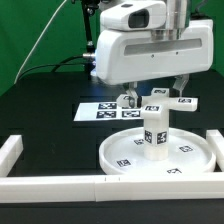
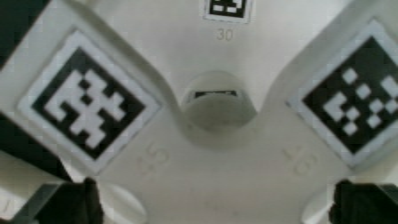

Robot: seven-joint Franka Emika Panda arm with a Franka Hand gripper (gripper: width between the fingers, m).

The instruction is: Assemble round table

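The large round rimmed disc (image 1: 160, 160) lies on the table at the front, with the short thick cylinder leg (image 1: 154, 130) standing upright at its middle. The cross-shaped foot (image 1: 186, 101) is on top of the leg. In the wrist view it fills the picture (image 2: 214, 150), with a rounded notch between its tagged arms showing. My gripper (image 1: 156, 94) has come straight down onto the foot. Its dark fingers (image 2: 63, 203) stand wide apart against both sides of one arm of the foot, so the gripper (image 2: 214, 205) is open around it. The foot is off the table.
The marker board (image 1: 104, 111) lies on the black table at the exterior view's left of the foot. White border bars (image 1: 50, 184) run along the front edge, with one at the left (image 1: 9, 152). A green backdrop hangs behind.
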